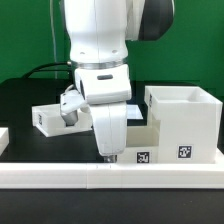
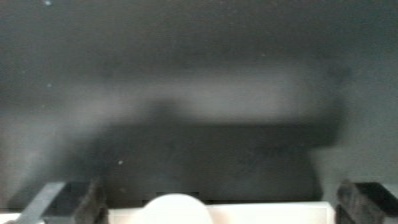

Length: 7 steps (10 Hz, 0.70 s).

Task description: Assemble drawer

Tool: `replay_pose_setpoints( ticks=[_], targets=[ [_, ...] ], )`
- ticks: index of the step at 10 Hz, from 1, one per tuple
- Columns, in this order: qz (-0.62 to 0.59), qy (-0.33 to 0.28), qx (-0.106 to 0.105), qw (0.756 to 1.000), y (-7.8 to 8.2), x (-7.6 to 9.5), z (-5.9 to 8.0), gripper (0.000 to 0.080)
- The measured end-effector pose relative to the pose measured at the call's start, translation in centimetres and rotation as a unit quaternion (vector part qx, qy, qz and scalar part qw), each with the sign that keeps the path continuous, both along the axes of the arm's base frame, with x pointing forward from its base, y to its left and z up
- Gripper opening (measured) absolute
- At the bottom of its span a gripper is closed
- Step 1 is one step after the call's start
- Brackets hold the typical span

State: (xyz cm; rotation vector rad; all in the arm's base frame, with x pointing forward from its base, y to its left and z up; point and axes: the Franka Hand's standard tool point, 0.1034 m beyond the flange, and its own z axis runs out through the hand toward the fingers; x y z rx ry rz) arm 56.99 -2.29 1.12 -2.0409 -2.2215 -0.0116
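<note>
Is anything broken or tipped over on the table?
No, nothing stands out. The tall housing stands upright. The left tray and the middle tray sit flat. The gripper hangs open at the middle tray. No cracks or spills show.

Wrist view. The dark desk (image 2: 196,70), blurred and crossed by a soft shadow, fills most of the field. The gripper (image 2: 210,190) appears as two dark fingers (image 2: 54,203) set wide apart. Between them lies the pale edge of a white drawer tray (image 2: 267,216), its rounded knob (image 2: 173,208) roughly midway; contact with either finger cannot be told
</note>
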Motion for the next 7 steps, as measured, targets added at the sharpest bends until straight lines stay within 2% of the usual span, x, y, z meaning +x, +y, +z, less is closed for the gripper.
replay_pose_setpoints(
  ticks=[5, 6, 7],
  targets=[
    [-0.018, 0.010, -0.001, 1.000, 2.7, -0.4, -0.1, 0.0649],
    [-0.018, 0.009, 0.000, 1.000, 3.0, -0.3, 0.0, 0.0649],
    [-0.021, 0.009, -0.001, 1.000, 2.6, -0.2, 0.0, 0.0649]
  ],
)
